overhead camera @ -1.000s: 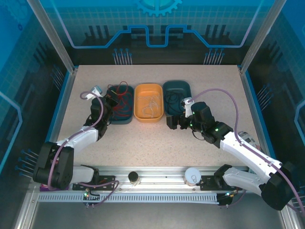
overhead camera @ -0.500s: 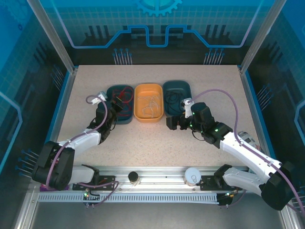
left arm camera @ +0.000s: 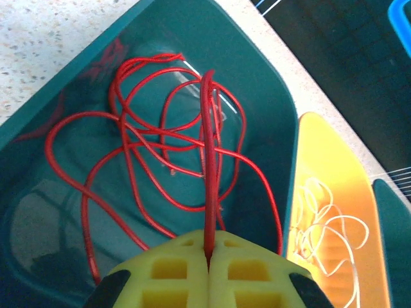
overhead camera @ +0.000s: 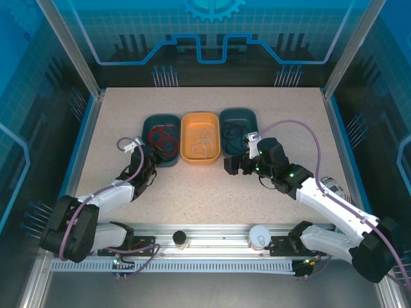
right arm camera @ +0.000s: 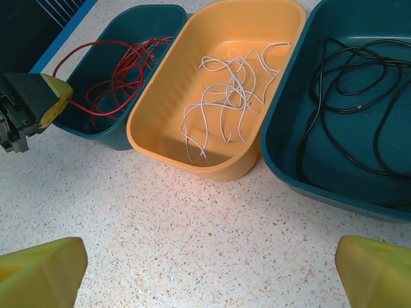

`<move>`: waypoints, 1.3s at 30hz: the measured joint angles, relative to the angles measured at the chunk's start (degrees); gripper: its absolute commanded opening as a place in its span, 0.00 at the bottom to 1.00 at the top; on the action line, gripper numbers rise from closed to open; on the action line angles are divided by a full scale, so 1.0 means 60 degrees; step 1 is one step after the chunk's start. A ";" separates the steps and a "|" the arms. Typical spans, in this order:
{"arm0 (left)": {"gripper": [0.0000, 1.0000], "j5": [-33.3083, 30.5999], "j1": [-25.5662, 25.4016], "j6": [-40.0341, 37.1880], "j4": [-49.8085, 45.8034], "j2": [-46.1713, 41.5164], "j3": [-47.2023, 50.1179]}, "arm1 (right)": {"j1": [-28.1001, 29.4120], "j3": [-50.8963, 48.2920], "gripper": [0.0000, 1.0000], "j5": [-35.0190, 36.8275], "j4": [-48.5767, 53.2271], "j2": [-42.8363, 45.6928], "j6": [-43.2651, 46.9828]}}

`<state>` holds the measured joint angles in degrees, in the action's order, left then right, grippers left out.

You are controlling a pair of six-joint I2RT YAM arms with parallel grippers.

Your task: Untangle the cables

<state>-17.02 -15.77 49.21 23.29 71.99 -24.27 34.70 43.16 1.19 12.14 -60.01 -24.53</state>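
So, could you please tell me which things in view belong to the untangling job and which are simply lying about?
Belong to the job:
red cables, one strand pinched in the shut left pincer
white cables
black cables
left teal bin, orange bin, right teal bin

Lying about:
purple arm cables
dark round item and white round item on the front rail

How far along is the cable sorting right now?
Done: the colours look separated, with red cables in the left teal bin, whitish cables in the orange bin and black cables in the right teal bin.
In hand: the left gripper is shut on one of the red cables over its bin.
Left: probably releasing it. The right gripper is open, holding nothing.
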 measured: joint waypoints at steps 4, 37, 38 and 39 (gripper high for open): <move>0.09 -0.0025 0.0058 -0.0007 -0.0208 0.0000 0.0000 | 0.0000 0.0000 1.00 0.0000 0.0004 0.0000 0.0000; 0.99 0.0018 0.0288 -0.0841 -0.3515 -0.2280 -0.1603 | 0.0000 0.0000 1.00 0.0066 -0.0022 0.0000 0.0000; 0.99 0.0015 0.0291 -0.0889 -0.3738 -0.2350 -0.1752 | 0.0000 0.0000 1.00 0.0091 -0.0022 0.0000 0.0004; 0.99 0.0015 0.0291 -0.0962 -0.4025 -0.2412 -0.1949 | 0.0000 0.0000 1.00 0.0153 -0.0022 0.0004 0.0004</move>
<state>-16.93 -14.02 43.44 -0.86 57.52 -35.97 34.70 43.16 2.11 12.01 -59.99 -24.51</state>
